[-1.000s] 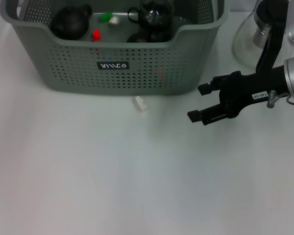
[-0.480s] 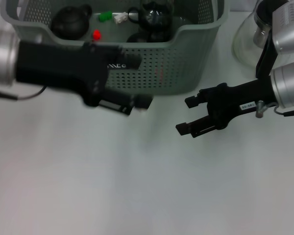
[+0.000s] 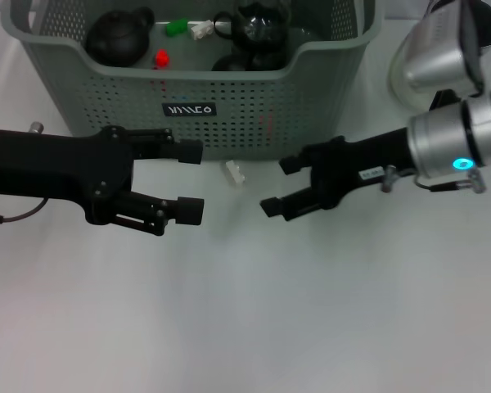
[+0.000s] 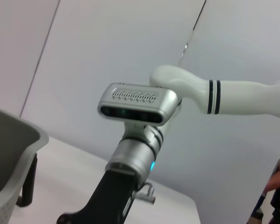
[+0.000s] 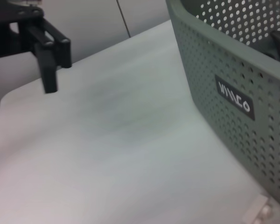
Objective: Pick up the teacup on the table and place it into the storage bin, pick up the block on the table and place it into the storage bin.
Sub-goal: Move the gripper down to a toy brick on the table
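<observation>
The white block [image 3: 234, 173] lies on the table [image 3: 245, 311] just at the storage bin [image 3: 114, 102]'s six o'clock wall, unpicked. Dark teaware already sits inside. Left gripper [image 3: 190, 182] at nine o'clock, right gripper [image 3: 281, 186] at three, both spread, empty.

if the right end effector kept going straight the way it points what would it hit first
Probably the small white plastic block on the table in front of the grey-green perforated storage bin; the open right end effector points at it, with the left end effector beyond. Depth is uncertain.
</observation>
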{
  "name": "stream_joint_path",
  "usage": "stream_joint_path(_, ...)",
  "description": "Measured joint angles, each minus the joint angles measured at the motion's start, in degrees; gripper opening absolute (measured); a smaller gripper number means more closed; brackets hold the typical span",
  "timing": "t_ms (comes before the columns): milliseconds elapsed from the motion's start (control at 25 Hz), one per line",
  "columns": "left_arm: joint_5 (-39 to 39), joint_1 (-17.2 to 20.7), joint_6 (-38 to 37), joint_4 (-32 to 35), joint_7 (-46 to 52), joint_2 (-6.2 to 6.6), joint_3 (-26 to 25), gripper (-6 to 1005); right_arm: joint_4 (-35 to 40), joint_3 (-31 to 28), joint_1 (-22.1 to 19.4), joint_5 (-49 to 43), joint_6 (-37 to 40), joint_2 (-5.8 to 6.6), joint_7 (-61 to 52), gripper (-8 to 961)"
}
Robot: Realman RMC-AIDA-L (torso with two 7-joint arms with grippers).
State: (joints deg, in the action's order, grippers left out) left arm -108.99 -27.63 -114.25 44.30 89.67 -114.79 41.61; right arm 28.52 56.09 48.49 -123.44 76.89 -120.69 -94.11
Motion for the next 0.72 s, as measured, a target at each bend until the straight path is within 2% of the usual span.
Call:
stream_joint_path(320, 0.11, -0.46, 0.33, -1.26, -2.05, -0.04, -0.24, 950, -7.55, 5.70, 4.73, 3.80, -7.32, -0.35, 0.11, 942)
stream_joint_path(720, 0.21, -0.47, 0.42, -1.36, -2.73, -0.37, -0.30, 950, -8.49, 17.50, 4.14, 13.84, -13.04, -0.62, 3.62, 941)
